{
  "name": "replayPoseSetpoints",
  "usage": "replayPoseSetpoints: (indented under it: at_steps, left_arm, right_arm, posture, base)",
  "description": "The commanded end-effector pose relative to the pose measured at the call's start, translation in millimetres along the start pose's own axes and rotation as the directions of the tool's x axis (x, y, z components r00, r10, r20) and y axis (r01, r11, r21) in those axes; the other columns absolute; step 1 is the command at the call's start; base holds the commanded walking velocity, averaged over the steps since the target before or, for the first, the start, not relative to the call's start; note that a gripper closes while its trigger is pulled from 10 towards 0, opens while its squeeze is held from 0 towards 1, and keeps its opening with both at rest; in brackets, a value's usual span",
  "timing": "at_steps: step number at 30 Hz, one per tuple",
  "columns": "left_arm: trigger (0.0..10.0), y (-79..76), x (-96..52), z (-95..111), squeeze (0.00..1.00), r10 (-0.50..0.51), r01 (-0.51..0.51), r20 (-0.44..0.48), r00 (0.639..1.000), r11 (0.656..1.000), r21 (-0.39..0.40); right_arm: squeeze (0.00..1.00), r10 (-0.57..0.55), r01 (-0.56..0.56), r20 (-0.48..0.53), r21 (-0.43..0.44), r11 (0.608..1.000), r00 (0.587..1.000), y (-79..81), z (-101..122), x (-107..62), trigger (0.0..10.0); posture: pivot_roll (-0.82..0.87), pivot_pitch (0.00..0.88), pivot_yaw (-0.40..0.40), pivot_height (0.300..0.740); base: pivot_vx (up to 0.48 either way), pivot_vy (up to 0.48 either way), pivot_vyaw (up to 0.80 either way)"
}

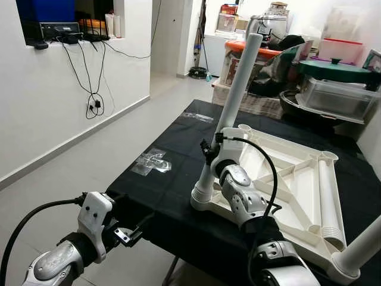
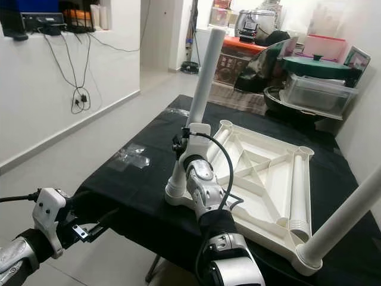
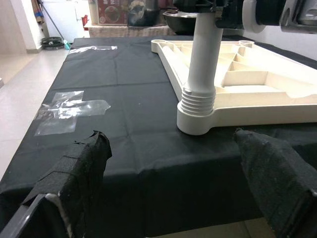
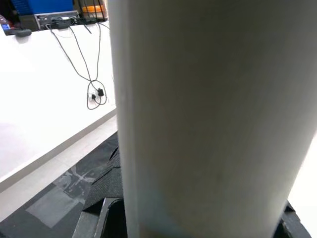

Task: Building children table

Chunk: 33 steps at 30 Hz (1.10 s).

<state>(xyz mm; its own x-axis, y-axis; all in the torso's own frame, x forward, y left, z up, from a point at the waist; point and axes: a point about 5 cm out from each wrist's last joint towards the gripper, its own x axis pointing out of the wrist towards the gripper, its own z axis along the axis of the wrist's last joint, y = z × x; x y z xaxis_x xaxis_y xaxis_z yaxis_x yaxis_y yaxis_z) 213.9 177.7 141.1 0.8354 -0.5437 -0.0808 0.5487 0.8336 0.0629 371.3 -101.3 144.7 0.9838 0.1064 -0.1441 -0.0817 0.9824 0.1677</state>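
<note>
Your right gripper (image 1: 209,156) is clamped around the white table leg (image 1: 235,101), low on the shaft just above its ribbed base. That leg stands nearly upright, leaning slightly away from you, with its base seated in the near-left corner socket of the white tabletop (image 1: 297,179). In the right wrist view the leg (image 4: 213,114) is pressed right against the camera, with the black fingers (image 4: 104,218) just visible on either side.

Your left gripper (image 3: 173,188) is released, its 2 black fingers (image 3: 86,163) spread wide. It hovers off the near edge of the work table (image 1: 172,196), below and to the left of the leg's base, touching nothing.

The tabletop lies upside down on the black cloth, ribs facing up. A 2nd leg (image 1: 328,196) lies flat inside it along the right side. A 3rd leg (image 1: 363,247) rises at a slant from the near-right corner socket. The far-left corner socket (image 1: 244,127) shows open.

On the cloth to your left you have crossed strips of clear tape, and more clear tape is stuck near the far edge. Boxes and pots are stacked behind the table.
</note>
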Motion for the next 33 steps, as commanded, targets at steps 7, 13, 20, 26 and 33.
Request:
replayPoseSetpoints:
  at_steps: [7, 13, 20, 26, 33]
  left_arm:
    - [10.0, 2.1, 1.0, -0.5, 0.0, 0.005, -0.005, 0.001, 1.0, 1.0, 0.005]
    - [10.0, 4.1, 1.0, 0.0, 0.0, 0.007, -0.007, -0.001, 1.0, 1.0, 0.01]
    - [10.0, 4.7, 1.7, 0.1, 0.0, 0.003, -0.003, -0.002, 1.0, 1.0, 0.009]
    - [10.0, 6.0, 1.7, 0.3, 0.0, 0.006, -0.006, -0.002, 1.0, 1.0, 0.013]
    - [10.0, 6.3, 1.4, 1.1, 0.0, 0.008, -0.008, -0.001, 1.0, 1.0, 0.017]
  right_arm:
    - [0.0, -0.098, 0.1, -0.283, -0.007, 0.995, 0.954, -22.2, -76.4, -19.7, 0.0]
    - [0.0, 0.127, -0.124, -0.106, 0.029, 0.992, 0.986, -3.2, -59.4, -25.1, 0.0]
    - [0.0, 0.163, -0.164, -0.133, 0.005, 0.986, 0.978, -5.6, -67.2, -28.9, 0.0]
    - [0.0, 0.224, -0.232, -0.092, -0.087, 0.969, 0.97, 1.2, -63.4, -29.6, 0.0]
    - [0.0, 0.279, -0.29, -0.085, -0.185, 0.939, 0.957, 9.6, -63.0, -33.0, 0.0]
  posture:
    - [0.1, 0.0, -0.102, 0.74]
    - [0.1, 0.0, -0.094, 0.74]
    - [0.1, 0.0, -0.091, 0.74]
    - [0.1, 0.0, -0.09, 0.74]
    - [0.11, 0.0, -0.093, 0.74]
  base:
    - [0.0, 0.0, 0.0]
    - [0.0, 0.0, 0.0]
    - [0.0, 0.0, 0.0]
    - [0.0, 0.0, 0.0]
    - [0.0, 0.0, 0.0]
